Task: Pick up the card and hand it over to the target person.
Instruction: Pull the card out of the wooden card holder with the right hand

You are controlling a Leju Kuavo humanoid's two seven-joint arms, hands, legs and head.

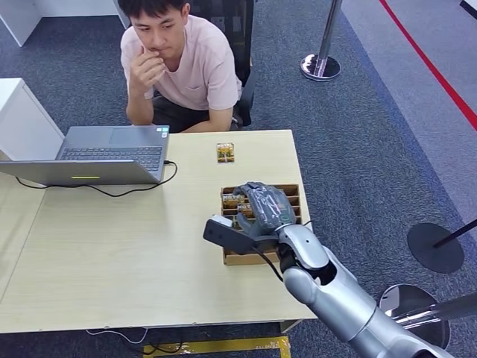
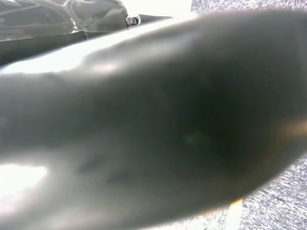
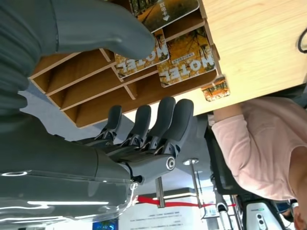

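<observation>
Right hand [image 1: 263,209] hovers over the wooden slotted box [image 1: 236,258] on the table [image 1: 112,246]. Head view hides its palm. Right wrist view: fingers [image 3: 159,122] spread apart, thumb [image 3: 105,28] over the slots, nothing grasped. Cards [image 3: 186,55] printed "MOTEL" stand in the slots; one more card [image 1: 225,153] lies flat beyond the box, near the seated person [image 1: 185,67]. Laptop [image 1: 106,153] well apart. Left wrist view blurred; left hand's state cannot be told.
</observation>
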